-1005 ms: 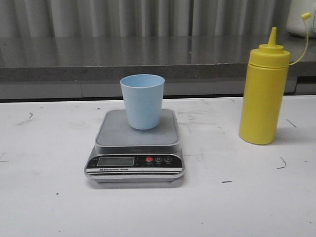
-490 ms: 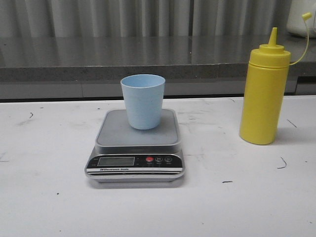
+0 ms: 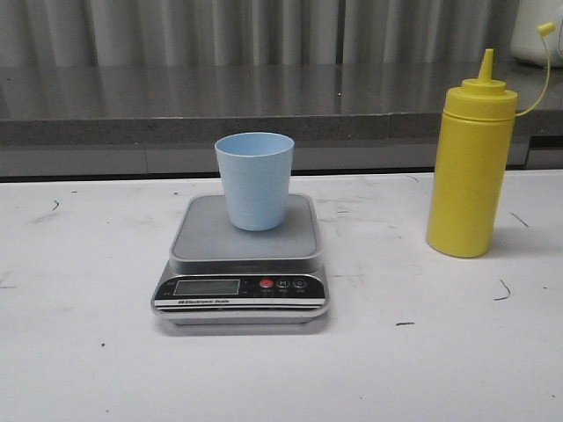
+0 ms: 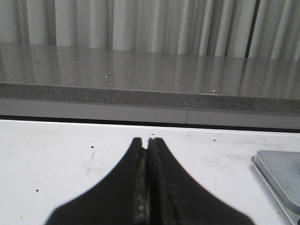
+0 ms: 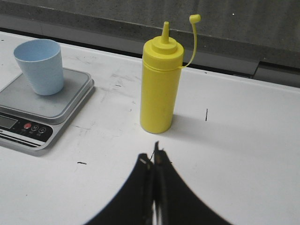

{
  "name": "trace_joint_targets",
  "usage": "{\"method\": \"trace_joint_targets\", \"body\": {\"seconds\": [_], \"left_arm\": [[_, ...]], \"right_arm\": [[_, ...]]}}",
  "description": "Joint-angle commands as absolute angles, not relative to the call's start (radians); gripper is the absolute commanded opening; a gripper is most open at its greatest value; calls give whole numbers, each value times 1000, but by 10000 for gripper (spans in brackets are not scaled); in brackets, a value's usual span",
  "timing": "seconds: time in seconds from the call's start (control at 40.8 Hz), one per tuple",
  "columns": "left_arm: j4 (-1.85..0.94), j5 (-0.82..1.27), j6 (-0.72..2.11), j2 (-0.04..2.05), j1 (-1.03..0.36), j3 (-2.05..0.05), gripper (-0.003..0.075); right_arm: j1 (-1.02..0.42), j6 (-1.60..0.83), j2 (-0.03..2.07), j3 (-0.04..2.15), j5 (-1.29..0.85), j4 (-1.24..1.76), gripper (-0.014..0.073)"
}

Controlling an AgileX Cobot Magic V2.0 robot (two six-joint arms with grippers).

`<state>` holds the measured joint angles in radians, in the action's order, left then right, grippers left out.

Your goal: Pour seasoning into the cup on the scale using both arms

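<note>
A white table (image 3: 88, 369) seen from the front, with no arm in sight. A digital kitchen scale (image 3: 242, 264) sits left of centre, its black panel with an LCD, one red button and two dark buttons facing the camera. A pale blue cup (image 3: 254, 180) stands upright on the grey steel platform, mouth up. Well apart to the right stands a yellow squeeze bottle (image 3: 469, 167) of seasoning — upright, long axis vertical, cone nozzle pointing straight up. Its small cap (image 3: 546, 29) hangs off to the right on a thin tether, so the nozzle is uncovered.

The grippers appear only in the wrist views. The left gripper (image 4: 147, 140) hovers over bare table with its black fingers pressed together, holding nothing; just a corner of the scale's platform shows at the picture's edge — neither cup nor bottle. The right gripper (image 5: 153, 157) also has its fingers closed together and empty, with the bottle standing near its tips, apart from them, and the cup on the scale beyond.
</note>
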<state>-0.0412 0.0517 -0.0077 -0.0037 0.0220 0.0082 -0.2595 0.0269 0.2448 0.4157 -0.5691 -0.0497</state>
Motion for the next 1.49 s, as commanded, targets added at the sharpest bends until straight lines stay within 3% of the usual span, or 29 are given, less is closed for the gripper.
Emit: {"method": "trace_joint_targets", "body": {"seconds": [0.0, 0.098, 0.319, 0.49, 1.47], "left_arm": [[-50, -33, -12, -26, 23, 24, -20], [-50, -33, -12, -26, 23, 24, -20], [-50, -33, -12, -26, 23, 24, -20], [-50, -33, -12, -26, 23, 24, -20], [-50, -33, -12, -25, 23, 24, -20]], "right_arm": [[-261, 22, 251, 455, -498, -62, -122], [-236, 19, 209, 410, -447, -89, -122], [-95, 24, 44, 136, -73, -27, -122], [-53, 24, -28, -21, 94, -24, -122], [-29, 24, -28, -23, 52, -9, -122]]}}
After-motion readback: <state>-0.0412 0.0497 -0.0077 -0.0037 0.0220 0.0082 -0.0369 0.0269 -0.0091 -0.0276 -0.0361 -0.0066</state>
